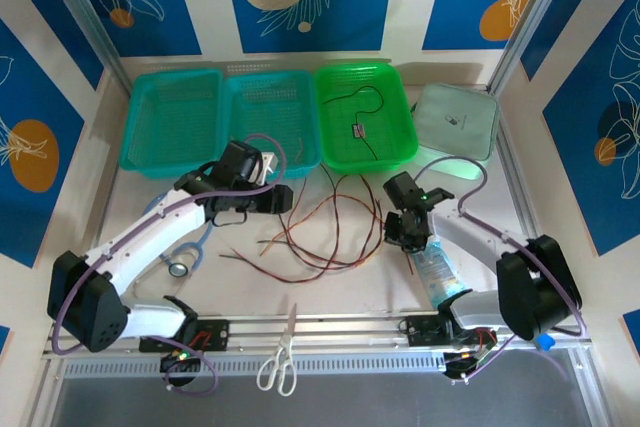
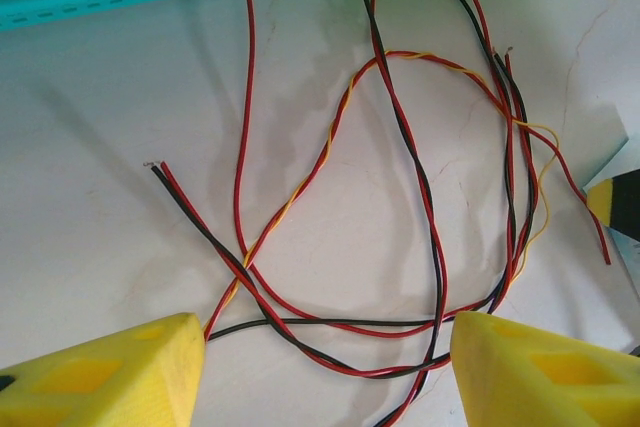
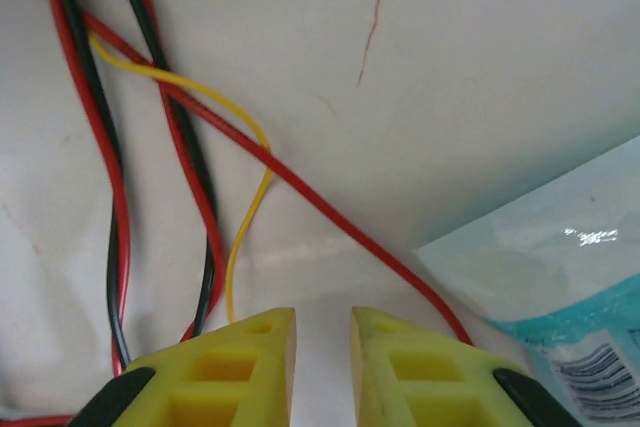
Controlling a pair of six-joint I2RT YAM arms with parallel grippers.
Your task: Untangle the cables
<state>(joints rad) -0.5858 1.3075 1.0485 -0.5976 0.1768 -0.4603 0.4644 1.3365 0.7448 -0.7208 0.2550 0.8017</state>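
The cables (image 1: 320, 237) lie in a loose tangle on the table (image 1: 350, 292), between the two grippers and just near of the green basket (image 1: 400, 152). The tangle lies to the right of the left gripper (image 1: 280, 197) and to the left of the right gripper (image 1: 403, 232). Most strands run near to far, bowing into long loops that cross at the near end.

The left gripper (image 2: 320, 347) stands wide apart and grasps nothing, with the crossing of red-black pairs lying on the table between its fingers. The right gripper (image 3: 322, 322) has its jaws drawn almost together, and the narrow slit between them is empty. A yellow strand's end (image 3: 232, 297) lies just to its left, and a single red strand (image 3: 330, 212) passes just beyond its tips towards a plastic packet (image 3: 560, 277).

The wires (image 2: 400, 147) are thin and limp: red, yellow, and red twisted with black. I judge the right arm nearer a free strand
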